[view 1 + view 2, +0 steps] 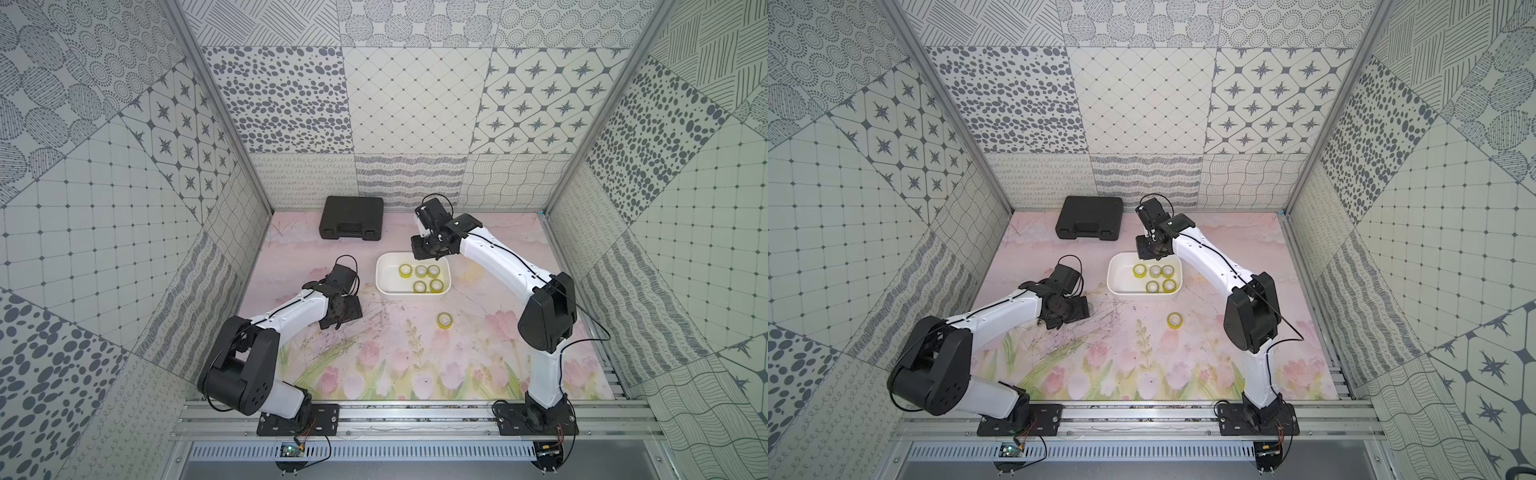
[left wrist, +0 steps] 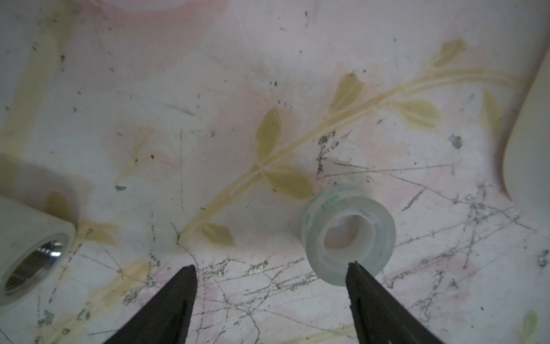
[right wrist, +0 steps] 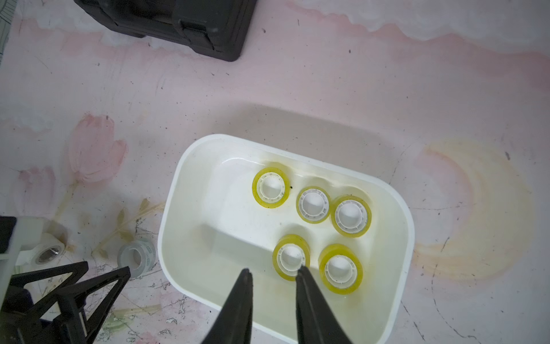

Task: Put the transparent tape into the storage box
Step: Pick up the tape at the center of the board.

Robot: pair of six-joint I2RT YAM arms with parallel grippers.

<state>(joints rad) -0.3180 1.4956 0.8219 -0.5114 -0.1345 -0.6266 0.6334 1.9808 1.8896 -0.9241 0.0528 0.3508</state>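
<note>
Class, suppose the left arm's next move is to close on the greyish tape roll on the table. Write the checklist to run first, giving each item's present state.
1. Jaws of the left gripper apart: ok.
2. The greyish tape roll centred between them: not ok; it sits at one fingertip.
3. Whether that roll lies flat or on edge: flat.
4. Bare floor left in the storage box: ok; the five yellowish rolls crowd one end.
5. The right gripper empty: ok; it hangs near the box's far rim.
6. The white threaded fitting outside the jaws: ok.
</note>
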